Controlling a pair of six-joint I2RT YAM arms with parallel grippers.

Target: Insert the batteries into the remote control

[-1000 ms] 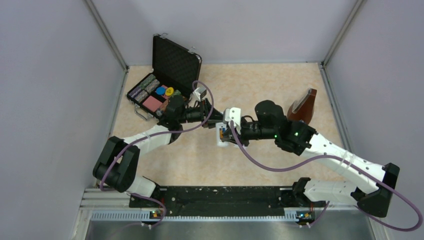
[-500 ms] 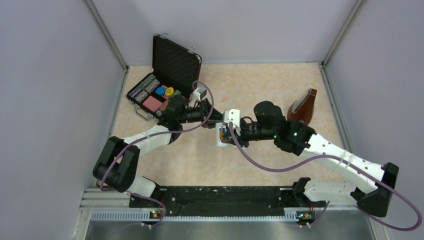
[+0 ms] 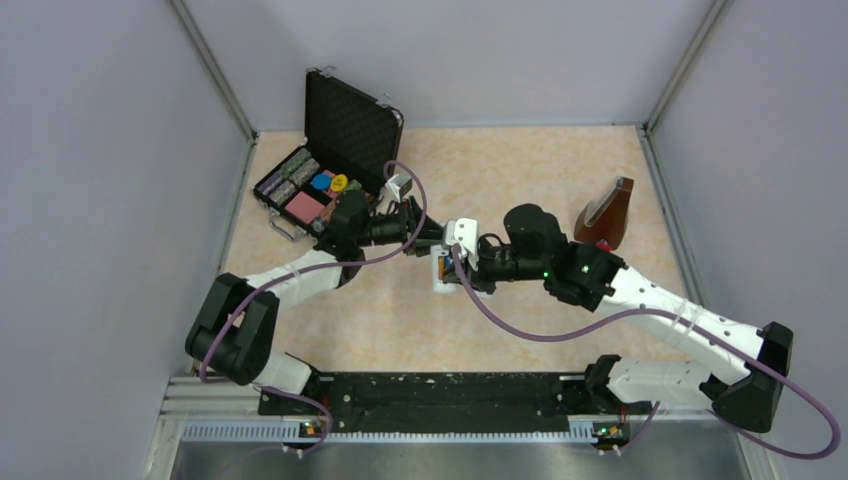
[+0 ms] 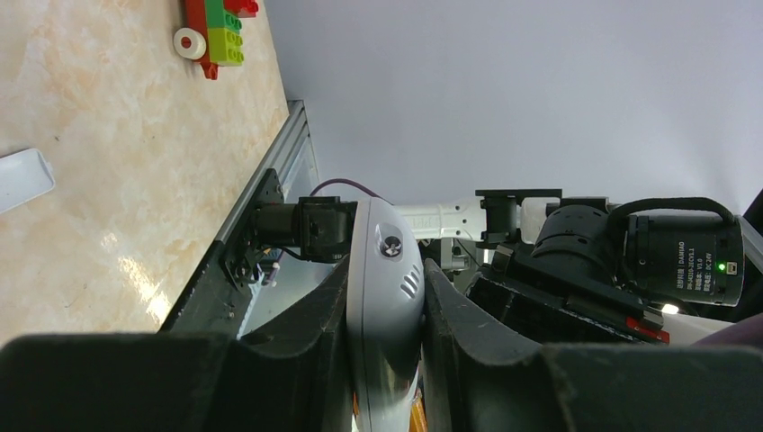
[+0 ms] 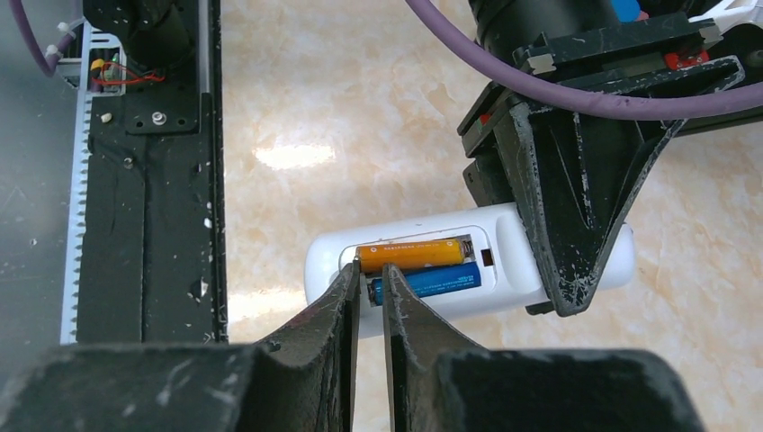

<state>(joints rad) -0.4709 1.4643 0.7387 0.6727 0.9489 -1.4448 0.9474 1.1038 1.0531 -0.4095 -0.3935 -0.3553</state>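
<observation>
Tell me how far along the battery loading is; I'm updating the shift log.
Done: the orange battery and blue battery both lie in the remote control's open slot. In hand: the left gripper clamps the remote, and the right gripper's nearly closed tips sit at the batteries' end, seemingly seating them. Left: the slot is uncovered; a white flat piece on the table, possibly its cover, is unfitted.

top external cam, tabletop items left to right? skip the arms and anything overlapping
open black case → remote control → brown wedge-shaped object. The small white piece by the case's right edge is part of the left arm, so it is left out.
</observation>
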